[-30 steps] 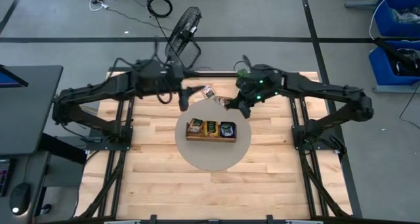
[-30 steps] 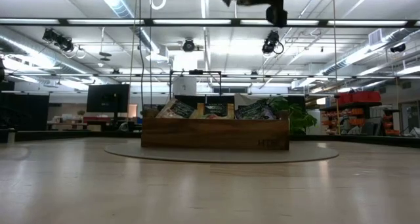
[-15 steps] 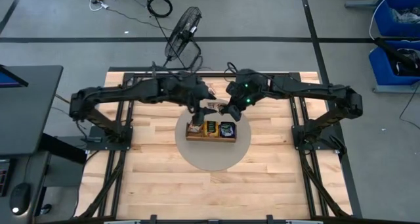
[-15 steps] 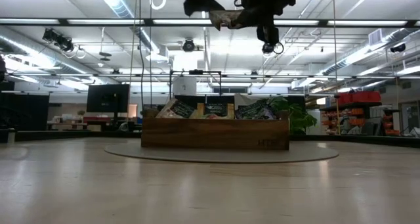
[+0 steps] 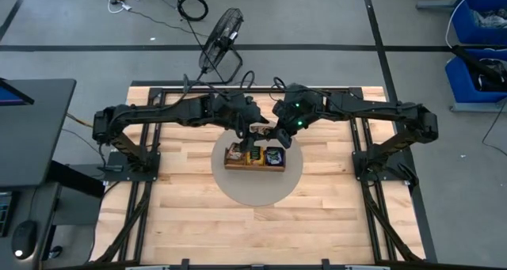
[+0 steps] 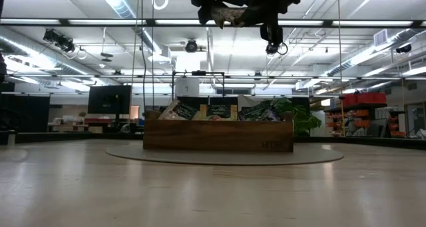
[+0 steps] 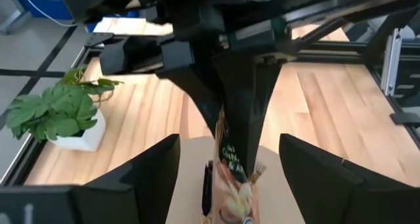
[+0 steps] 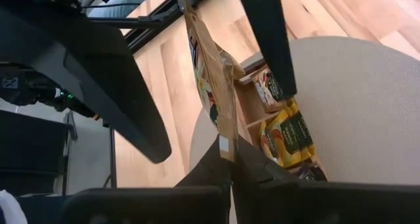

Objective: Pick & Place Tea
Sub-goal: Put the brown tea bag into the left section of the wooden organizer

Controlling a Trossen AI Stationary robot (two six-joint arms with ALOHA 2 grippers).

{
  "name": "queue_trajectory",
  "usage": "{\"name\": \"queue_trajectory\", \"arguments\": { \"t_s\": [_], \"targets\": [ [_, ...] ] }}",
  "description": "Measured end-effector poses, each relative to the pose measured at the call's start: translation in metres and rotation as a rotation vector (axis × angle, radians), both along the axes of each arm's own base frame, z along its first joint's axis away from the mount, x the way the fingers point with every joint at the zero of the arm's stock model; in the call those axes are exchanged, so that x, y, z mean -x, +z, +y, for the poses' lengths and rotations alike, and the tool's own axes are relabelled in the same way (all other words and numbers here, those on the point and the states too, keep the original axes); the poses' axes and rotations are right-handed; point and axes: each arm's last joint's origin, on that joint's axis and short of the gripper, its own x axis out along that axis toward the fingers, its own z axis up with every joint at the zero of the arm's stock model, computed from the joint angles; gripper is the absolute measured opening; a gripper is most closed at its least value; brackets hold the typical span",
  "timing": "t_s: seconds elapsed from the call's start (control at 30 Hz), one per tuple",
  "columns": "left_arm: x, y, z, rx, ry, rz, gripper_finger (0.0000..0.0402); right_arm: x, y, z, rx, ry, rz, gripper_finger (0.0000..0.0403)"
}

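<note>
The right end effector [image 8: 226, 159] is clamped on the edge of one tea packet [image 8: 211, 79], holding it in the air above the wooden tray [image 5: 253, 164]. The left end effector [image 7: 226, 178] stands apart, one finger [image 7: 141, 171] on either side of that packet. The high view and the right wrist view show the tray's three compartments; the low view shows more packets [image 6: 218, 111] standing in it on the round mat [image 5: 257, 192] on the desk [image 5: 190, 222].

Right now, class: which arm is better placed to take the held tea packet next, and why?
Left. The right gripper is shut on the packet above the tray; the left gripper is open, its fingers either side of the packet.
</note>
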Motion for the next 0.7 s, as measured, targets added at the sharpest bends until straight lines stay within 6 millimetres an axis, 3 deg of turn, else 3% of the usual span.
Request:
{"name": "queue_trajectory", "arguments": {
  "t_s": [0.23, 0.7],
  "targets": [
    [-0.0016, 0.0032, 0.0002, -0.006, 0.0, -0.036, 0.0211, 0.0001, 0.0001, -0.0002, 0.006, -0.006, 0.001, 0.0],
    [-0.0011, 0.003, 0.002, -0.007, 0.004, -0.032, 0.002, 0.0001, 0.0001, -0.0003, 0.013, -0.013, 0.002, 0.0]
  ]
}}
